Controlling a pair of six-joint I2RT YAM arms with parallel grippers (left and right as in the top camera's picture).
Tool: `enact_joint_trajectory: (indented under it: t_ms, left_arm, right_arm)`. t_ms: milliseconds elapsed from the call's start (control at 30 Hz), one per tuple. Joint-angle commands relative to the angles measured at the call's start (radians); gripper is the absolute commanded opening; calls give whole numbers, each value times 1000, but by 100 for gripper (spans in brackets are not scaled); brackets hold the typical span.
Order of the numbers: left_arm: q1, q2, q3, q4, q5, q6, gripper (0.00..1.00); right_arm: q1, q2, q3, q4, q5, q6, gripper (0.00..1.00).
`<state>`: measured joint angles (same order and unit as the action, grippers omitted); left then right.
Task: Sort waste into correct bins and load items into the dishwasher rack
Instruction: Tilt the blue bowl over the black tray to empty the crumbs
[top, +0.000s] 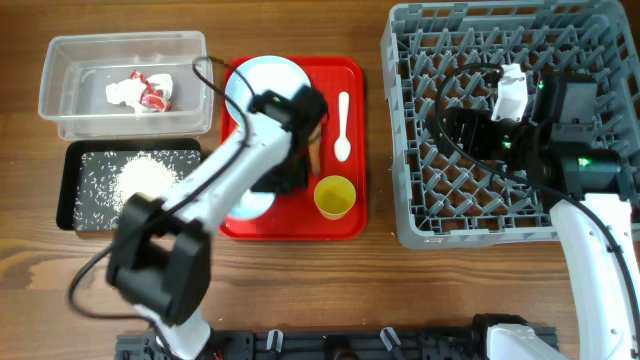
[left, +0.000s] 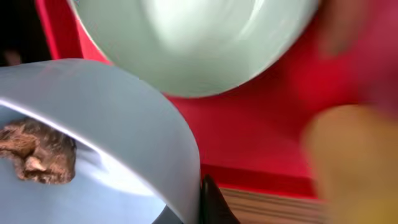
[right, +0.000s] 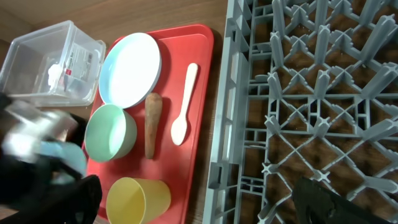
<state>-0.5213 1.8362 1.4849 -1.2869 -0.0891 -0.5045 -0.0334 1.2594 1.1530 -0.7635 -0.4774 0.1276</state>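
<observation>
My left gripper (top: 290, 165) is clamped on the wall of a pale blue bowl (left: 124, 124); one black finger (left: 214, 202) presses against the outside of the rim, and the other finger is hidden from me. A small brown food scrap (left: 37, 152) lies inside that bowl. Just beyond it sits the second bowl (left: 199, 37), upright on the red tray (left: 261, 137), with the yellow cup (left: 354, 168) a blur off to one side. From my right wrist I see that second bowl between the cup and the round plate (right: 130, 68), and beside it the wooden pestle lying lengthwise, then the white spoon (right: 184, 106) nearer the tray's rack-side edge. Farther off to the left, past the tray, the black tub (top: 70, 200) holds scattered rice grains (top: 140, 180), and behind it the clear tub (top: 60, 110) holds the crumpled white-and-red wrapper (top: 140, 92). On the other side, my right gripper (top: 455, 128) hangs over the grey dishwasher rack (top: 500, 215) with its fingers spread wide apart and nothing between them. I see none of the dishes in the parts of the rack that show.
</observation>
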Motion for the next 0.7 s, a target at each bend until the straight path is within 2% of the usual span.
enact_joint_trajectory:
  t_ms: [0, 100, 233, 467, 567, 667]
  left_arm:
    - [111, -143, 71, -5, 87, 103, 4]
    - [283, -197, 71, -5, 196, 172, 4]
    - [622, -195, 62, 24, 530, 378, 4]
    - [1102, -108, -42, 95, 1060, 693, 4]
    - [1256, -39, -66, 94, 1249, 782, 4]
    - [1349, 37, -84, 94, 1327, 816, 4]
  right_arm:
    - [7, 11, 18, -1, 8, 6, 100]
    - [7, 11, 18, -1, 8, 6, 100]
    - [7, 11, 18, -1, 8, 7, 100]
    - [7, 11, 18, -5, 8, 6, 100]
    - [7, 11, 18, -4, 8, 6, 100]
    - [7, 11, 18, -4, 8, 6, 100]
